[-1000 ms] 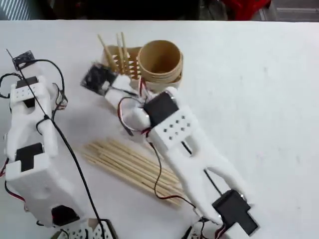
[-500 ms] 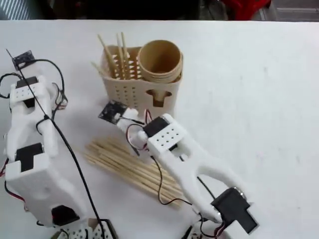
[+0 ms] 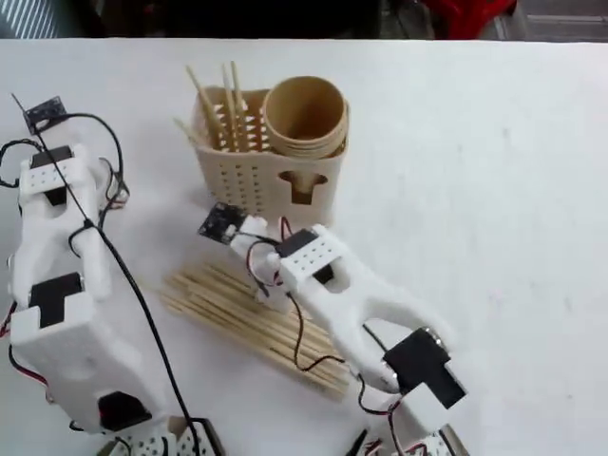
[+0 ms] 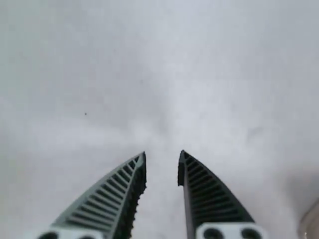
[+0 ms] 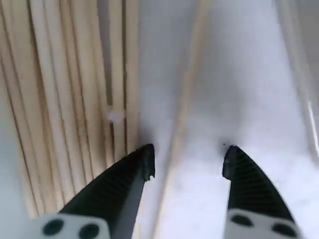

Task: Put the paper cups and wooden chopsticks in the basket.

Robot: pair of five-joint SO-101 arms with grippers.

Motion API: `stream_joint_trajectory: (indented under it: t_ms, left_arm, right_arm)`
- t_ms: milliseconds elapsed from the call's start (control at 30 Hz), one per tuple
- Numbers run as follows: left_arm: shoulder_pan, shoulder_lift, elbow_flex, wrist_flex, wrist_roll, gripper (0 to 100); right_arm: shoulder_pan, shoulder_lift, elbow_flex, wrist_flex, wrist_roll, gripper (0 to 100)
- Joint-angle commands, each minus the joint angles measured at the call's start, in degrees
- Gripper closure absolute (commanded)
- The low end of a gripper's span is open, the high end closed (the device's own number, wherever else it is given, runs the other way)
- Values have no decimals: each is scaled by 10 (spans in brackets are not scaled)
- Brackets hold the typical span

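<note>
Alignment matters: the spread right gripper [image 5: 187,159] should be centred over the lone chopstick [image 5: 185,99], beside the high view's lower-centre pile [image 3: 217,299], before closing.

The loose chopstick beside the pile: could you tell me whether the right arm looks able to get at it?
Probably yes: the right arm has its jaws open low over the table, the loose chopstick runs between them, and nothing covers it.
</note>
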Motion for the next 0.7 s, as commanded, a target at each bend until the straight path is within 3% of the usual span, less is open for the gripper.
stream_joint_trajectory:
  t_ms: [0,100,200,233,467,667]
  left_arm:
    - [7,-5,-5,-5,2,880]
    - [7,-5,-5,-6,2,880]
    - [7,-5,-5,-5,2,880]
    - [7,-5,-5,-5,2,880]
    - [5,-5,-5,-4,2,880]
    - [5,-5,-5,-6,1,880]
  right_arm:
    - [31,1,-25,-8,5,769]
    - [35,6,-22,-8,5,810]
    - [33,6,-22,-8,5,979]
    - [33,6,-21,-7,5,991]
    - [35,-16,3,-24,5,983]
    - [31,-209,60,2,-13,982]
